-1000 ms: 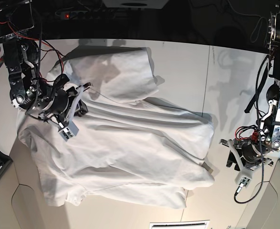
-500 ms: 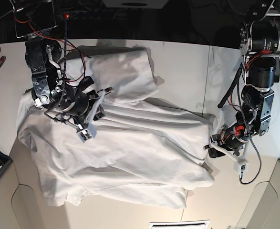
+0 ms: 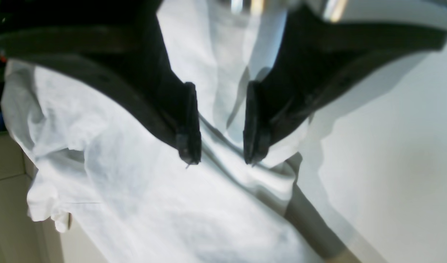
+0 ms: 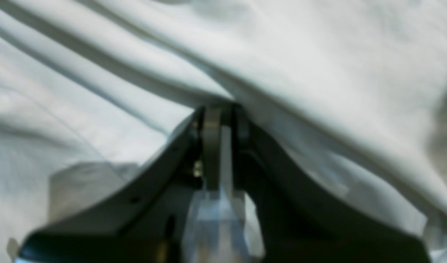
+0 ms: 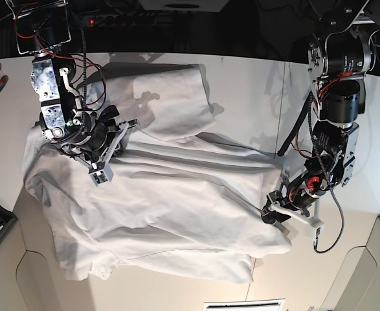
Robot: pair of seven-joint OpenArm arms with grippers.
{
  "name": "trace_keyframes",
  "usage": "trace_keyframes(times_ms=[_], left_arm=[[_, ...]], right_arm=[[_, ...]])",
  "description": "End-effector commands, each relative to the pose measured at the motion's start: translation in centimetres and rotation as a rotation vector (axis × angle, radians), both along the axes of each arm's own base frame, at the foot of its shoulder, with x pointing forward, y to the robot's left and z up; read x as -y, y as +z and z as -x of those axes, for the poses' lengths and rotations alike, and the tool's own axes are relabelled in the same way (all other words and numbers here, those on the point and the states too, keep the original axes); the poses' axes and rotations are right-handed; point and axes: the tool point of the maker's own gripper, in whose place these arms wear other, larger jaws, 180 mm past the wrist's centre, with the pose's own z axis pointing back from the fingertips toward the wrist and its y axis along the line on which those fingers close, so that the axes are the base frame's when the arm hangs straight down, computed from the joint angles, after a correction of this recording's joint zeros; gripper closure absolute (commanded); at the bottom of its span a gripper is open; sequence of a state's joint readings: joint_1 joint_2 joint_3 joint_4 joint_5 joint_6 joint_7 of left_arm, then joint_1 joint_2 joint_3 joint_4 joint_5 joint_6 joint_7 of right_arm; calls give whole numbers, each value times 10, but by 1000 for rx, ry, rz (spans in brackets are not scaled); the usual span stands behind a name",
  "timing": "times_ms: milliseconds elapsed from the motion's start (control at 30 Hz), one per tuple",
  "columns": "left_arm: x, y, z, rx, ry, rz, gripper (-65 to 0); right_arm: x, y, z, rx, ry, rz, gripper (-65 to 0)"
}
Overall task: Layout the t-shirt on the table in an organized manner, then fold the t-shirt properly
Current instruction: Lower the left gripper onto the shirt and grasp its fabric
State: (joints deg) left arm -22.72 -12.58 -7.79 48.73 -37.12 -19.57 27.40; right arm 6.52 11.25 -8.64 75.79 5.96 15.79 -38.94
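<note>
The shirt (image 5: pixel 157 201) lies rumpled across the white surface (image 5: pixel 254 84). The left fingers (image 3: pixel 194 120), open and empty, have swung in over its near edge, ready to pinch. Farther off, the right gripper (image 4: pixel 218 117), closed a few seconds ago, looks nearly shut against a fold; whether it grips cloth I cannot tell.

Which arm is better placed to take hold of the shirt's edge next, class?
Left, probably. The left gripper hangs open over the t-shirt right at its edge beside bare table. The right gripper looks nearly closed, pressed into a fold mid-cloth, away from any edge.
</note>
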Motion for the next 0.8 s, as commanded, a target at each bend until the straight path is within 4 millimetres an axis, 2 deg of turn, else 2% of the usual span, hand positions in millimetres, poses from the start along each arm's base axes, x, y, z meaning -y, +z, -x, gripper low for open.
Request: trace_keyframes(times_ms=[0,67,200,333,367,400,500,533,667,767], left_arm=[[-3,22,-15,65,3,-5,-234],[1,21,-15,62,-5,-9,-220],[0,21,-16,68,-2,-12,-82],[-3,22,-18,81,-11,-61,-66],[-3,23,-18,94,-26,-93,-78],[-3,24,-19,111,-54,-130,-117],[-6,26,-19,139,-109,-222,-277],[-8,25,-18,138,-122,-246,-303],[-14,18,-16,109,-119,-296,-305],[-11,13,-12,99,-117,-283,-305]], right_arm=[[5,0,-1,-12,-3,22,-65],[5,0,-1,-11,-3,21,-65],[5,0,-1,-12,-3,21,-65],[5,0,-1,-12,-3,21,-65],[5,0,-1,-11,-3,21,-65],[5,0,-1,-11,-3,21,-65],[5,0,-1,-11,-3,21,-65],[5,0,-1,-12,-3,21,-65],[5,0,-1,-12,-3,21,-65],[4,0,-1,-12,-3,17,-65]])
